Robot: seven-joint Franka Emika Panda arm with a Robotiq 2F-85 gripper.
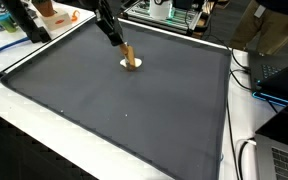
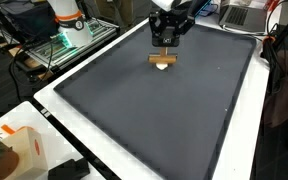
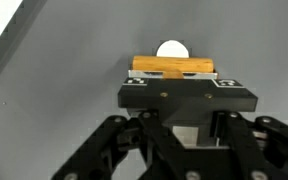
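Note:
My gripper (image 1: 121, 44) hangs over the far middle of a dark grey mat (image 1: 114, 110). It is shut on a small T-shaped wooden piece (image 1: 127, 54), gripped at its upper part. The piece's lower end is at a small white round disc (image 1: 132, 64) on the mat; whether they touch cannot be told. In the other exterior view the gripper (image 2: 165, 46) holds the piece at the disc (image 2: 163, 67). In the wrist view the piece (image 3: 174, 67) shows past the gripper (image 3: 174, 82), with the disc (image 3: 171, 47) behind it.
The mat lies on a white table (image 2: 54, 100). Beyond the far edge stand an orange-and-white object (image 1: 49, 12) and a metal rack with equipment (image 1: 174, 12). A laptop (image 1: 284, 70) and cables lie beside the mat. An orange-and-white box (image 2: 19, 150) stands near a corner.

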